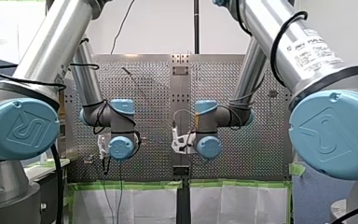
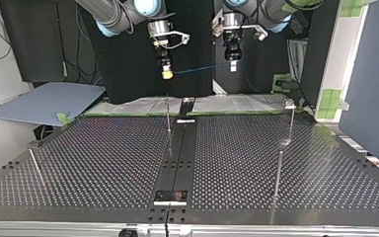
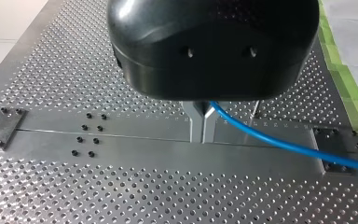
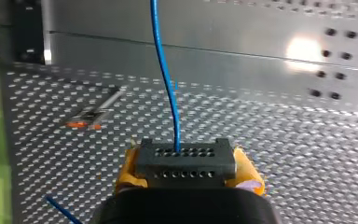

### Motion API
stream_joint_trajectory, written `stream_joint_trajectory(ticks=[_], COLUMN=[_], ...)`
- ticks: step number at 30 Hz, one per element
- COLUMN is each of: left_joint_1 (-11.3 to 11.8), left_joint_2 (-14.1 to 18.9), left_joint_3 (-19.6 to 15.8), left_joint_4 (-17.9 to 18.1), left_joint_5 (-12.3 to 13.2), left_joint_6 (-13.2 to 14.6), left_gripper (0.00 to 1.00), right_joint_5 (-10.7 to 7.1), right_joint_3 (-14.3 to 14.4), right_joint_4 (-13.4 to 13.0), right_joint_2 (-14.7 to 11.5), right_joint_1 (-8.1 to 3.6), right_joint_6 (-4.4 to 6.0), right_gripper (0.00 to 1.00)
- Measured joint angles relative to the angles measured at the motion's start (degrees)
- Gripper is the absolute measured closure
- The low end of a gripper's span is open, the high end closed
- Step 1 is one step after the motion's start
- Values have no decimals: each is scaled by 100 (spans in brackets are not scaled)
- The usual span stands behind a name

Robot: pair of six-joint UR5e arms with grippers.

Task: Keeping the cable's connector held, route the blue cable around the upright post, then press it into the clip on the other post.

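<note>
Stretching thin and blue, cable (image 4: 166, 84) with dark perforated connector (image 4: 186, 163) clamped in right tool (image 4: 189, 173), left tool (image 3: 203, 126) pinched onto it.

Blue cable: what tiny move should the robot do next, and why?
Probably lower the blue cable toward the upright post. It hangs stretched between my left fingers and my right fingers, well above the post's top, so it can't wrap around yet.

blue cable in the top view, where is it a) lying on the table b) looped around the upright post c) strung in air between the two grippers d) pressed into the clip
c: the blue cable runs through the air from the connector in my right gripper to my left gripper, above the table.
</note>
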Motion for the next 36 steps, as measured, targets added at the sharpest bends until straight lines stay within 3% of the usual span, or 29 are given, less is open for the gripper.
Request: stream_joint_trajectory(ticks=[5, 15, 26, 36], left_joint_1=[0, -3, -9, -9], left_joint_2=[0, -19, -164, -167], left_joint_3=[0, -7, -17, -17], left_joint_4=[0, -18, -544, -623], left_joint_5=[0, 18, 87, 88], left_joint_6=[0, 19, 292, 299], left_gripper=[100, 100, 100, 100], right_joint_5=[0, 0, 0, 1], right_joint_3=[-2, -2, -2, -2], right_joint_4=[12, 13, 13, 13], right_joint_2=[173, 202, 203, 203], right_joint_1=[-1, -2, -2, -2], right_joint_6=[-3, -3, -3, -3], right_gripper=[100, 100, 100, 100])
